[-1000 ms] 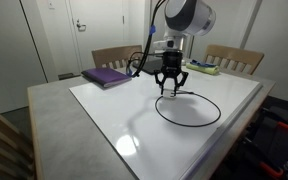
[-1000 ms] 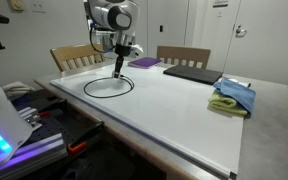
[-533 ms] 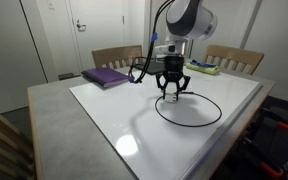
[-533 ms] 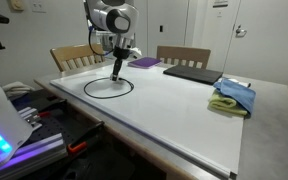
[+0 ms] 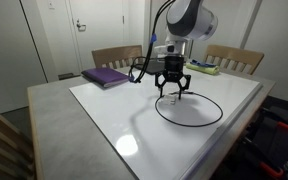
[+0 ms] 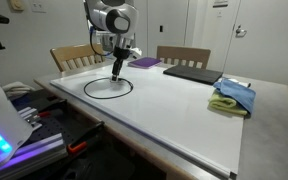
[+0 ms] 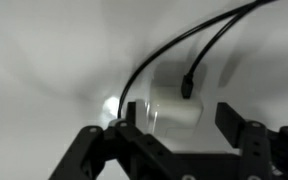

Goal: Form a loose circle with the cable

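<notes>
White tabletop (image 5: 104, 112): we are seeing it sitting inside a grey border, with a broad bare stretch running from the cable toward the near corner in an exterior view.
Edges: the cable loop is lying close to one side edge of the white top in both exterior views, and a short way in from the far edge where the other things are resting.
Cable (image 5: 220, 110): one thin black cord is lying flat on the top in a loose ring (image 6: 108, 96). In the wrist view two strands (image 7: 144, 63) are curving in from the upper right, and one is ending in a small plug (image 7: 187, 88).
Gripper (image 5: 170, 95): one is hanging over the ring's far rim (image 6: 115, 74) with its jaws standing wide apart. In the wrist view (image 7: 176, 125) a small white block is sitting between the fingers (image 7: 229, 118), and one strand is running down toward the other finger. We cannot tell whether it is touching.
Chairs (image 5: 112, 56): two wooden ones are standing behind the far edge.
Book (image 5: 106, 76): one purple one is lying near the far corner.
Folder (image 6: 191, 72): one dark flat one is lying beside the book.
Cloths (image 6: 232, 97): two, blue and yellow-green, are lying in a pile well apart from the ring.
</notes>
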Tool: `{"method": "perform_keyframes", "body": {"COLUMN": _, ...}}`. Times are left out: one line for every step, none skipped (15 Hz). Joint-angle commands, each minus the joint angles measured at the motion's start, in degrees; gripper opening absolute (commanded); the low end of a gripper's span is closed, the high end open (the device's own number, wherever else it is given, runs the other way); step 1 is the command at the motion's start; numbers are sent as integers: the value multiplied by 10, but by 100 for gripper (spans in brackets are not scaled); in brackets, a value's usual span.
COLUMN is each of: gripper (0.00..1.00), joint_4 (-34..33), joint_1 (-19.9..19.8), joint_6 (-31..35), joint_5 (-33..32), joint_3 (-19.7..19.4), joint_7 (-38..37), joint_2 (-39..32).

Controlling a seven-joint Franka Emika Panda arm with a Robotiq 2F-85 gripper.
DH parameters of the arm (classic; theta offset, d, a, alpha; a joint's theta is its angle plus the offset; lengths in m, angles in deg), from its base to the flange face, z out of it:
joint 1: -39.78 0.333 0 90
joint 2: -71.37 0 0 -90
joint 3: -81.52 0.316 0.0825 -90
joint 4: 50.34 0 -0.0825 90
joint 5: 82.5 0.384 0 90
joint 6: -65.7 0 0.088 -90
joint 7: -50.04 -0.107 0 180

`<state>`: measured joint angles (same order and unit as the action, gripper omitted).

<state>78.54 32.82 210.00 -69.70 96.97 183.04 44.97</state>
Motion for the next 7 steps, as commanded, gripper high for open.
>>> {"method": "perform_keyframes", "body": {"gripper": 100, "joint_4": 5, "joint_1": -1, "joint_6": -2, "joint_5": 34, "joint_3": 3, "joint_7": -35, "joint_2": 46}}
{"method": "perform_keyframes", "body": {"gripper": 100, "joint_4": 6, "joint_1": -3, "joint_6": 2, "joint_5": 47, "joint_3": 6, "joint_7": -45, "joint_2": 66}}
{"method": "perform_keyframes", "body": {"gripper": 100, "joint_4": 5, "joint_1": -2, "joint_6": 1, "joint_5": 58, "joint_3": 6, "joint_7": -53, "joint_2": 83}}
{"method": "perform_keyframes", "body": {"gripper": 100, "joint_4": 6, "joint_1": 1, "joint_6": 6, "joint_5": 69, "joint_3": 3, "joint_7": -64, "joint_2": 104}}
{"method": "perform_keyframes", "body": {"gripper": 100, "joint_4": 4, "joint_1": 4, "joint_6": 7, "joint_5": 79, "joint_3": 1, "joint_7": -71, "joint_2": 121}}
{"method": "perform_keyframes", "body": {"gripper": 100, "joint_4": 3, "joint_1": 7, "joint_6": 5, "joint_5": 90, "joint_3": -2, "joint_7": -77, "joint_2": 139}}
{"method": "perform_keyframes", "body": {"gripper": 100, "joint_4": 0, "joint_1": 9, "joint_6": 6, "joint_5": 103, "joint_3": -4, "joint_7": -81, "joint_2": 152}}
